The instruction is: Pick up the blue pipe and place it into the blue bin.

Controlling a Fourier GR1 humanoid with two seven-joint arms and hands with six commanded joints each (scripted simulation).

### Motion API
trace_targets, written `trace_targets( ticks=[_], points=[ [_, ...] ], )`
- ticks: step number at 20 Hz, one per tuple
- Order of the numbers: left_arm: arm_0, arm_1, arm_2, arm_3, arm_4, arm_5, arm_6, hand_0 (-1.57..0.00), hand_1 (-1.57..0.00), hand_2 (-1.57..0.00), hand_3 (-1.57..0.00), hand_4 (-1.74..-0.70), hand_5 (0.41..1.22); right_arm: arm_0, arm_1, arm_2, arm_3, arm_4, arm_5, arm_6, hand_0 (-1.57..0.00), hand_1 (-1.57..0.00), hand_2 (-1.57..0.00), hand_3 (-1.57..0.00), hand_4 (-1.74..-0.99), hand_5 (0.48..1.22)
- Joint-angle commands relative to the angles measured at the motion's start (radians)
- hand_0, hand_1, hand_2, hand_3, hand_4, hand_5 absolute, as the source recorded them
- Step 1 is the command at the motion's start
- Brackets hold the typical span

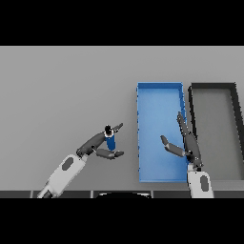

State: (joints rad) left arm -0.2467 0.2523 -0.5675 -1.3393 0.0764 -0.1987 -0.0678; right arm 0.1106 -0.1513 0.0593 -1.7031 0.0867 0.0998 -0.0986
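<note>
On the grey table, left of the bins: we see the blue pipe [111, 141] standing upright, inside the open left hand [101, 145].
Pipe and left hand: we see the fingers above and behind the pipe and the thumb below it, spread open, so the hand is not yet closed on the pipe.
Pipe position: it is near the blue bin [159, 167], at its left side, but apart from it and not inside.
Pipe shape: we see a short blue cylinder with a dark round top.
Right hand: we find the right hand [187, 145] above the right part of the blue bin, fingers straight and pointing away from the robot, thumb spread to the left, holding nothing.
Blue bin: a long rectangular tray with thin raised walls and a flat smooth floor.
Dark bin: the dark bin [234, 95] has the same shape, with black walls and a grey floor, and it stands just beside the blue one on its right.
Table: the table [62, 95] is a plain, smooth grey surface.
</note>
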Motion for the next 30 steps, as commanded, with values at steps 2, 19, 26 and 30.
trace_targets(
  ticks=[2, 19, 26, 30],
  points=[
    [-0.010, -0.021, 0.018, 0.018, 0.031, -0.011, -0.038, 0.00, -0.03, -0.11, -0.10, -1.14, 0.550, -0.001, -0.002, 0.000, 0.000, 0.000, 0.002, 0.000, 0.00, 0.00, 0.00, 0.00, -1.266, 0.601],
    [-0.012, -0.119, -0.007, -0.105, 0.040, 0.081, -0.121, -1.52, -1.53, -1.53, -1.43, -1.71, 1.204, -0.013, -0.005, 0.000, 0.014, 0.020, -0.008, -0.002, 0.00, 0.00, 0.00, 0.00, -1.239, 0.629],
    [-0.071, -0.101, -0.015, -0.215, 0.087, 0.045, 0.008, -1.56, -1.56, -1.56, -1.45, -1.73, 1.217, 0.000, -0.007, 0.002, 0.024, 0.033, -0.007, -0.032, 0.00, 0.00, 0.00, 0.00, -1.208, 0.640],
    [-0.079, -0.099, -0.025, -0.222, 0.079, 0.039, 0.020, -1.57, -1.57, -1.57, -1.44, -1.73, 1.219, 0.018, -0.004, 0.004, 0.004, 0.034, -0.013, -0.039, 0.00, 0.00, 0.00, 0.00, -1.184, 0.629]
  ],
)
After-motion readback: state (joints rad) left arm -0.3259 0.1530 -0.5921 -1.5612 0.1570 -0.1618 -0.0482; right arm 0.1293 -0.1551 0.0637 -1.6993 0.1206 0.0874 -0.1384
